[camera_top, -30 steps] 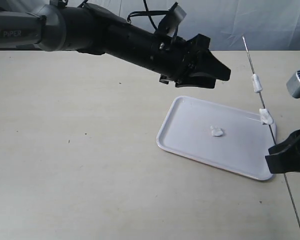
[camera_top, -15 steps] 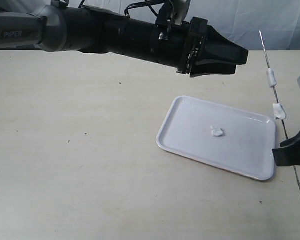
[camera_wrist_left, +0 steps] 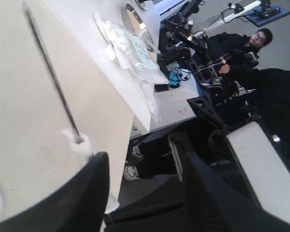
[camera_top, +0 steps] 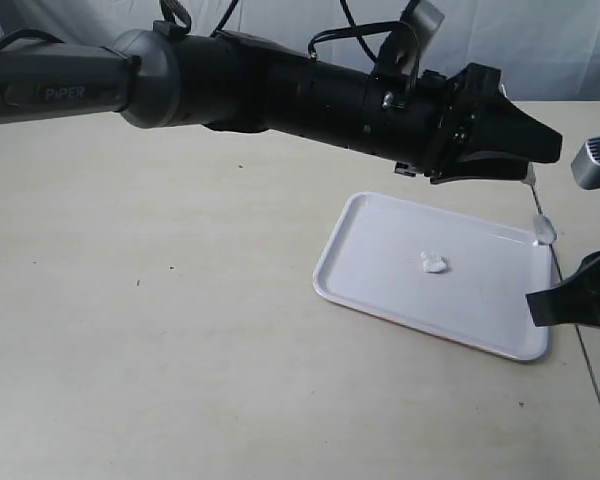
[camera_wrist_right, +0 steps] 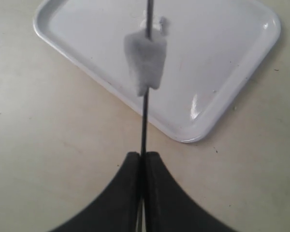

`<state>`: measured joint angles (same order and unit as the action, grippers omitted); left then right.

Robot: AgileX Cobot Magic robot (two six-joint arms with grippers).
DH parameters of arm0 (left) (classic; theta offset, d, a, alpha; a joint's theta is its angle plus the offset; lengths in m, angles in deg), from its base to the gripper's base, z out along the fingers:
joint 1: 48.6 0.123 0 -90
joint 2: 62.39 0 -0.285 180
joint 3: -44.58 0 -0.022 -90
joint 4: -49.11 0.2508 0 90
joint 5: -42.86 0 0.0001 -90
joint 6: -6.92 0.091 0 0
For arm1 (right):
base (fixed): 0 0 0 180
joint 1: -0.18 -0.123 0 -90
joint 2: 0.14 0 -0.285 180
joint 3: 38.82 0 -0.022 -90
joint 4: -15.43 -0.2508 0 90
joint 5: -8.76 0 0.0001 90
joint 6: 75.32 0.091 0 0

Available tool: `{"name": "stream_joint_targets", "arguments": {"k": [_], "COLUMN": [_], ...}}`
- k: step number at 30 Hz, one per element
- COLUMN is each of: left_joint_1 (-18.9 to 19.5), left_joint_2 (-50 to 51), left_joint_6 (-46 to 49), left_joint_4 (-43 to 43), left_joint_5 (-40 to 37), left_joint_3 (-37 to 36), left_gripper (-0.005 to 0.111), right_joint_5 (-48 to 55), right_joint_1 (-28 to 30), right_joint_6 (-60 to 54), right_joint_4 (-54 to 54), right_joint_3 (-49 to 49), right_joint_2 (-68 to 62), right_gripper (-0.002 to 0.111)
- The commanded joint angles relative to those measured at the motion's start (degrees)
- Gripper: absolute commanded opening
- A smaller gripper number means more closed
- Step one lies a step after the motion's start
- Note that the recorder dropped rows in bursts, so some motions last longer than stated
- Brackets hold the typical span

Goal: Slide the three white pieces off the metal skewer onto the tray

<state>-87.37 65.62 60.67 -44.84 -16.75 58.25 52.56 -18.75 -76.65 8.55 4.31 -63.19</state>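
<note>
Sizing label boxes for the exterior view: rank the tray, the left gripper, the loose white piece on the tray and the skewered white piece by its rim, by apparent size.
1. tray
2. left gripper
3. loose white piece and skewered white piece: both tiny, about alike, so unranked.

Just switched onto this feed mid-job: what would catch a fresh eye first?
The big black left arm stretches across the exterior view, its open left gripper near the upper part of the metal skewer at the far right. The right gripper pinches that skewer lower down, with a threaded white piece on it by the tray. A loose white piece lies mid-tray.
</note>
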Motion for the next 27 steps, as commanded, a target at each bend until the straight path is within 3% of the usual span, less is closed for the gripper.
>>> {"name": "stream_joint_targets", "arguments": {"k": [1, 27], "left_joint_1": [-0.14, 2.72], "left_joint_2": [-0.56, -4.26], "left_joint_6": [-3.95, -5.17], "left_joint_4": [4.48, 13.48], "left_joint_5": [4.07, 6.09], "left_joint_3": [-0.06, -0.06], "left_gripper": [0.046, 0.042], "right_joint_5": [-0.70, -0.96], "right_joint_1": [0.18, 0.18], "right_joint_6": [0.05, -1.69], "right_joint_4": [0.42, -3.93], "right_joint_3": [-0.48, -0.48], "right_joint_2": [0.11, 0.11], "right_gripper": [-0.001, -0.001]}}
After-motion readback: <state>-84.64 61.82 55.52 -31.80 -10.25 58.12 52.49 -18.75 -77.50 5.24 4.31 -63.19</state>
